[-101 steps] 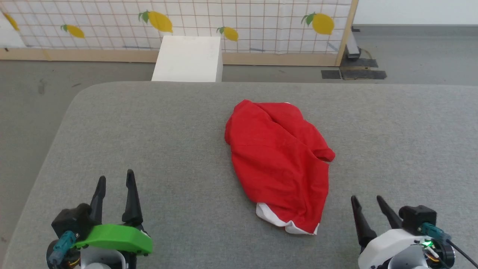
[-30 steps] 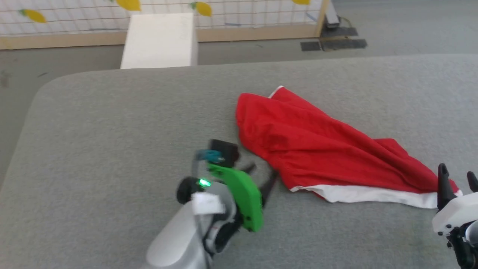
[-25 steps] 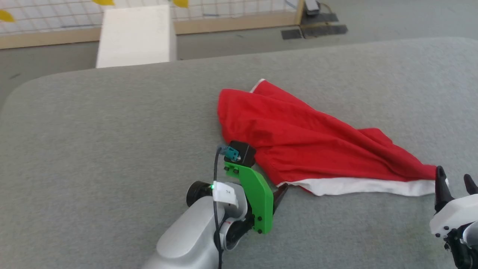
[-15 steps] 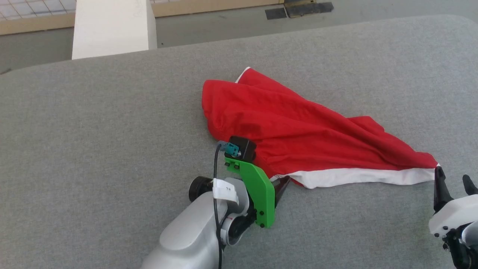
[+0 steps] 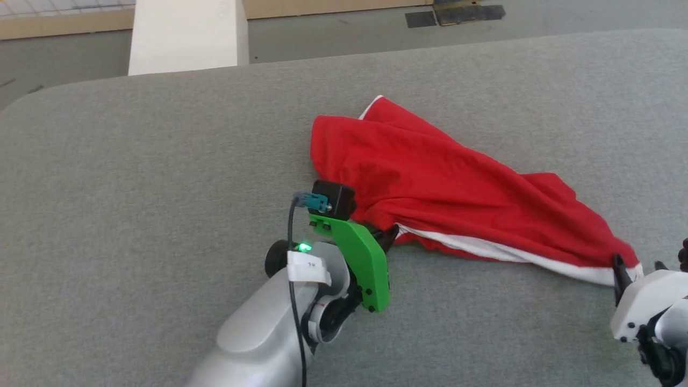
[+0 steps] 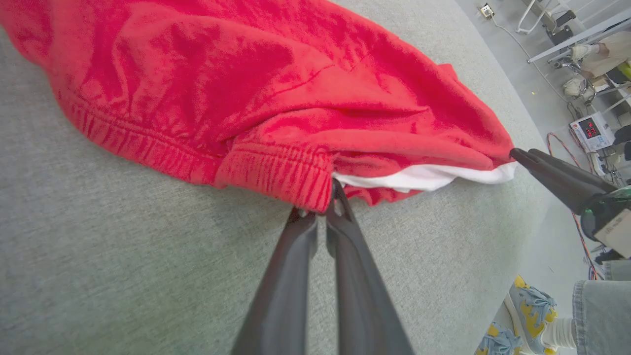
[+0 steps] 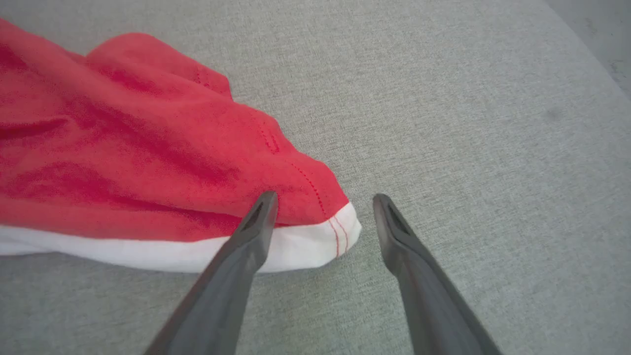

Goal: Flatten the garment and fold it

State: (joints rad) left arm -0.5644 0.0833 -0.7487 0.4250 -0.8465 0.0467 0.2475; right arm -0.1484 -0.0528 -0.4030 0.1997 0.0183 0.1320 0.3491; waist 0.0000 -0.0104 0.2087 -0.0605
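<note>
The shorts lie bunched mid worktop, the left gripper pinching their left end and the right gripper spread apart around the right corner, likely to pull them flat.

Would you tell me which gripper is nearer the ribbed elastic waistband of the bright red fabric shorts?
Left. The left gripper is shut on the ribbed red waistband; the right gripper stands open around the white hem corner opposite.
</note>
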